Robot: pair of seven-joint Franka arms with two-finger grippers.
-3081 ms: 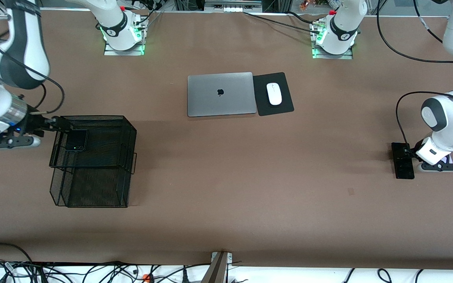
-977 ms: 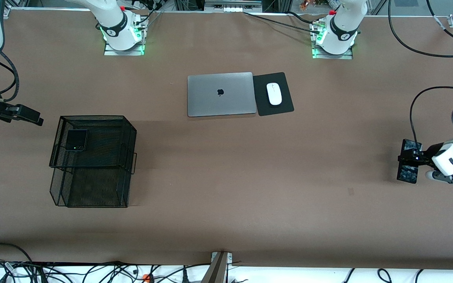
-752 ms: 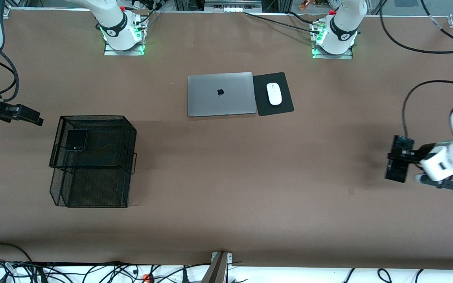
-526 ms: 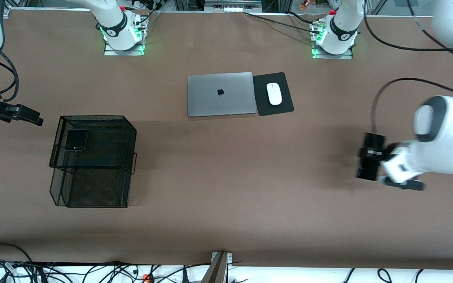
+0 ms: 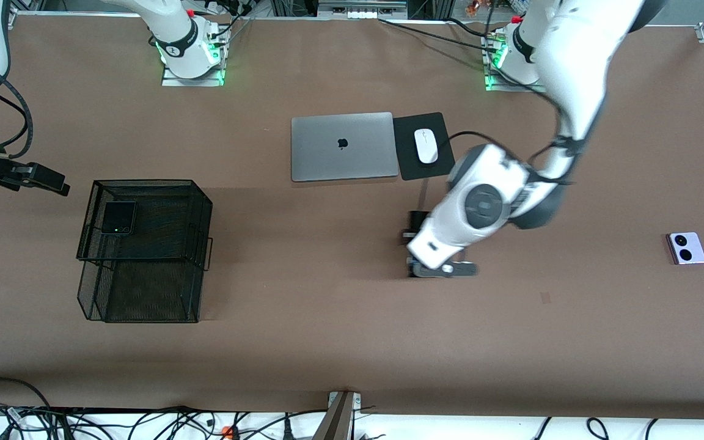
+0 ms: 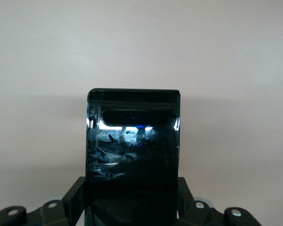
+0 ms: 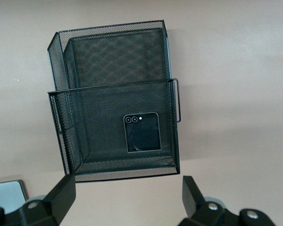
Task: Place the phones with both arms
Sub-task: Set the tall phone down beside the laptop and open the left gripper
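My left gripper (image 5: 413,243) hangs over the middle of the table, shut on the long slim black phone (image 5: 418,220). In the left wrist view that phone (image 6: 133,150) sticks out flat between the fingers (image 6: 75,200) above bare table. A small squarish black phone (image 5: 118,218) lies in the upper tray of the black mesh basket (image 5: 144,250); the right wrist view shows this phone (image 7: 142,132) too. A lilac-white phone with two black circles (image 5: 686,248) lies on the table at the left arm's end. My right gripper (image 5: 46,180) waits open beside the basket, nothing between its fingers (image 7: 63,195).
A shut silver laptop (image 5: 341,145) lies near the bases, with a white mouse (image 5: 426,145) on a black pad (image 5: 443,165) beside it. The mesh basket's lower tray (image 7: 115,56) holds nothing. Cables run along the table edge nearest the front camera.
My left arm has swung the long black phone from its end of the table toward the middle, uncovering the lilac-white phone. The right gripper rose straight up, then stayed still.
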